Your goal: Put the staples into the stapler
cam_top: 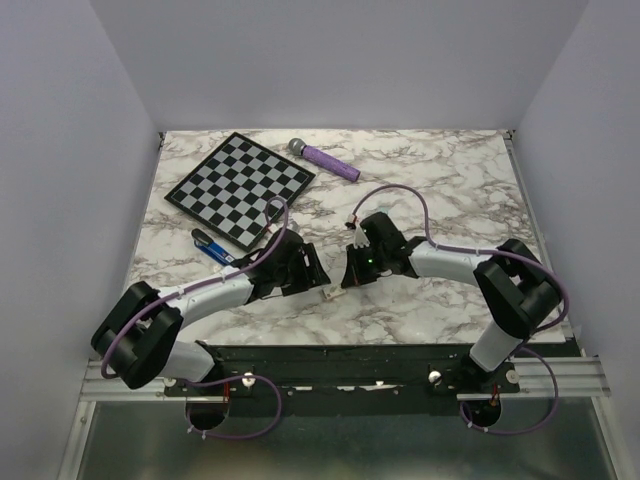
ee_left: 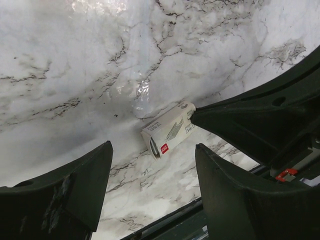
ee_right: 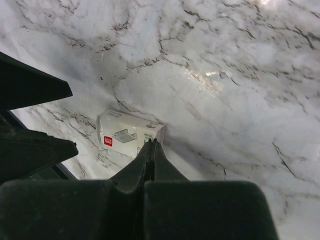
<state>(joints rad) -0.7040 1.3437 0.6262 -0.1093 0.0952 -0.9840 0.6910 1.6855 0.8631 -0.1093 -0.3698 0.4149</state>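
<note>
Staple box point(ee_left: 167, 131) on counter point(ee_left: 75, 60), centre frame, long axis slanting up-right; left fingers point(ee_left: 75, 190) wide apart, empty, box just beyond; right fingers point(ee_right: 145, 167) pinched together, empty, tips touching its end.

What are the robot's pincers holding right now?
Nothing, it seems. The right pincer is shut, tips against the white staple box's edge; the left pincer is open, empty.

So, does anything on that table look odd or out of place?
A little. The staple box lies at an angle, and the right pincer is shut with its tip at the box's end, not around it. The chessboard and purple microphone seem unrelated to stapling. The stapler sits apart, beside the chessboard.
</note>
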